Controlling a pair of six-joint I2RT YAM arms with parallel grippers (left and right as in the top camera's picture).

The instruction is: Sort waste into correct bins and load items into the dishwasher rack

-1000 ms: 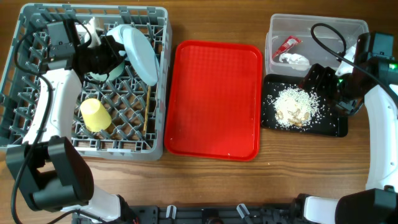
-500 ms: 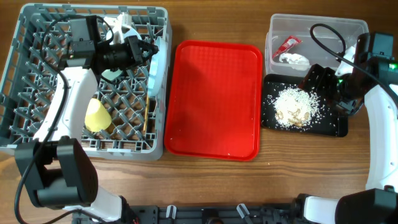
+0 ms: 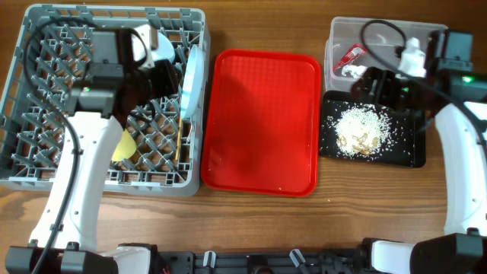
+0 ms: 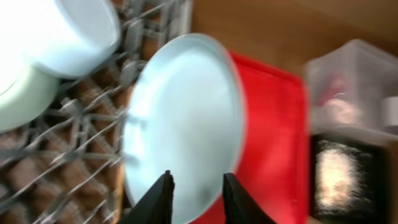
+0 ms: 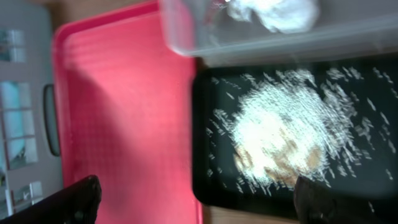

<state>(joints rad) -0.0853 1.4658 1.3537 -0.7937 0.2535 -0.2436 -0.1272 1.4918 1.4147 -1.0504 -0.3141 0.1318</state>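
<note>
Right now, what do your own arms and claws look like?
The left arm and right arm have rounded white shells with black joints and wrist blocks. Black cables loop along both. A small green light glows near the right wrist. The left claw and right claw each have two black fingers.

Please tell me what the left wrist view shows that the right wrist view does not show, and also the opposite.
Only the left wrist view: the light-blue bowl, the pale-green bowl and the open left gripper. Only the right wrist view: the open right gripper. Both: the red tray, the black tray with crumbs, and the clear tub, though they are blurred in the left wrist view, and the pale-blue plate standing on edge in the rack.
</note>
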